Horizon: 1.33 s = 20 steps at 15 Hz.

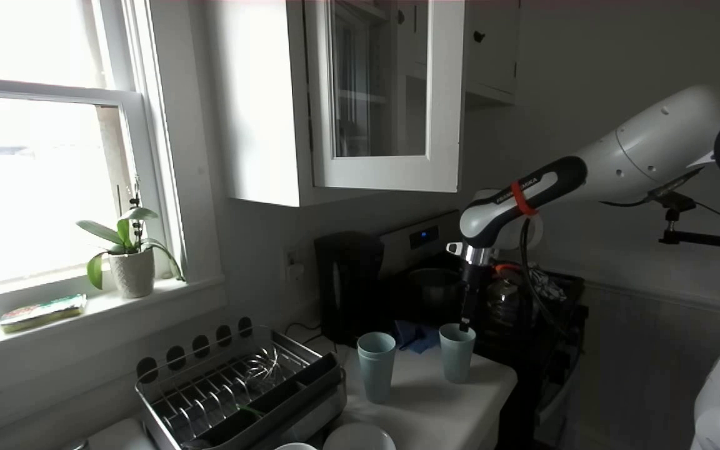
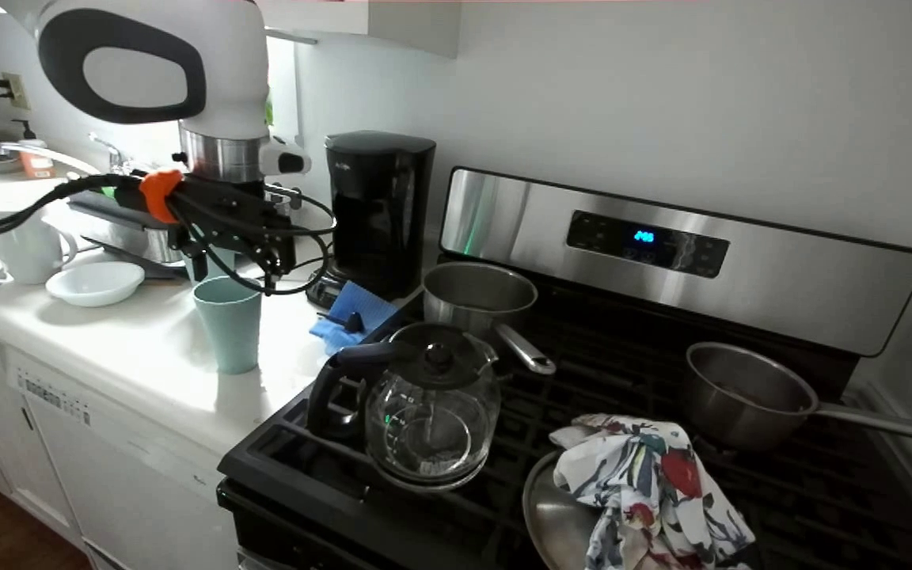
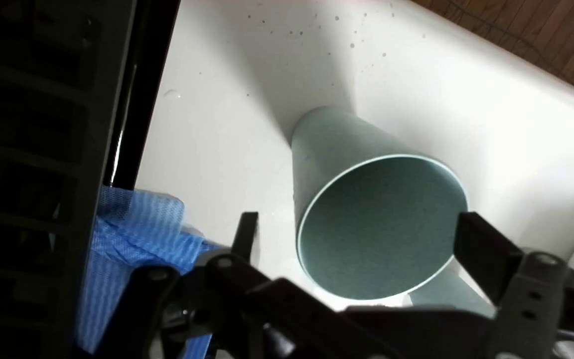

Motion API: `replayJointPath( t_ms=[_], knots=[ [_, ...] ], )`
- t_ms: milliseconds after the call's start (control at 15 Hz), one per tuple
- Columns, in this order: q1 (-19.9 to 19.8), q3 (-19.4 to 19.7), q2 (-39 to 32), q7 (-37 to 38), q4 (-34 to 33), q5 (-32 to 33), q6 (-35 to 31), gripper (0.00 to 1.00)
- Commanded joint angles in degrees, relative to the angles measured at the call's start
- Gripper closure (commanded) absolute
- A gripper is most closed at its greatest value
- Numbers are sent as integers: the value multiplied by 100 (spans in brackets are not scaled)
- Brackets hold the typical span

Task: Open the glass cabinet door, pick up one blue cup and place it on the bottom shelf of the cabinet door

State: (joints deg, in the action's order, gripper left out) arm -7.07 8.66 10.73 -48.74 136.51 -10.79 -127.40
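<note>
Straddling the blue cup (image 3: 376, 209), my gripper (image 3: 359, 227) has its fingers (image 3: 476, 244) spread wide, one to either side of the rim as the wrist view shows it; whether either touches I cannot tell. That spread, I judge, is so the cup's wall can be pinched from outside. The cup stands upright on the bench (image 1: 422, 406), apart from the taller cup (image 1: 377, 378), which leaves a finger room between. In an exterior view the glass cabinet door (image 1: 385, 172) stands swung out, presumably to leave the bottom shelf reachable; I cannot make that shelf out.
</note>
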Motion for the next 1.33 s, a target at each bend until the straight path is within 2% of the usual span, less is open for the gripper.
replayJointPath(
  t_ms=[0,133,200,267,333,600,933,1000,1267],
  knots=[
    [32,83,-99,130,80,186,-437,0],
    [43,99,-187,127,120,131,-665,0],
    [48,102,-241,118,136,114,-735,7],
    [57,108,-287,84,145,58,-776,26],
    [56,106,-325,83,162,45,-830,34],
    [49,95,-424,59,204,17,-968,62],
    [30,131,-305,-27,61,-60,-807,97],
    [30,141,-285,-37,34,-79,-789,100],
    [44,204,-203,-119,-95,-185,-681,99]
  ],
)
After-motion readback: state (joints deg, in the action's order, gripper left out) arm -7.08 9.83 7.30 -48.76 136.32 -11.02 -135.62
